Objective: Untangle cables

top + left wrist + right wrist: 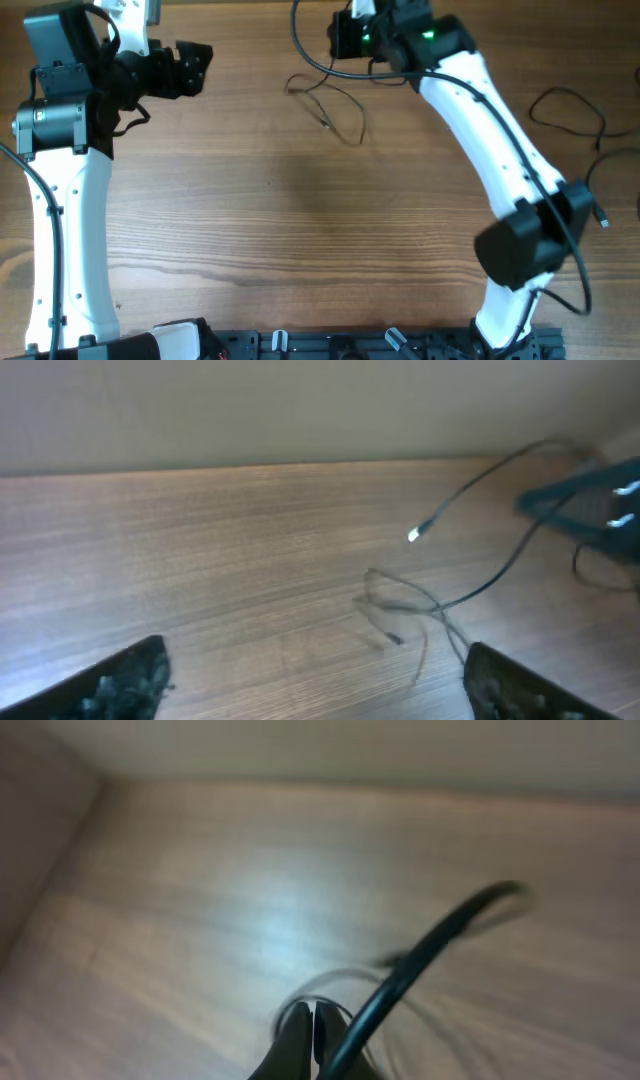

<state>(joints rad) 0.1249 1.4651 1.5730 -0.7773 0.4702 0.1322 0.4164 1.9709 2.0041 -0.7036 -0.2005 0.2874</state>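
Thin black cables (335, 105) lie looped on the wooden table near the far edge, between the two arms. In the left wrist view one cable (480, 585) rises off the table toward my right gripper (600, 510), and a plug end (413, 535) hangs in the air. My right gripper (345, 40) is shut, its fingertips (300, 1030) pressed together with a thin cable loop (345, 982) at them and a blurred black cord (430, 950) crossing beside them. My left gripper (205, 68) stands wide open to the left of the cables, with nothing between its fingers (130, 680).
Another black cable (570, 105) lies at the right side of the table beside the right arm. A cord (297, 40) arcs past the right gripper and along the right arm toward its base. The arms' bases and a black rail (350, 345) sit along the front edge.
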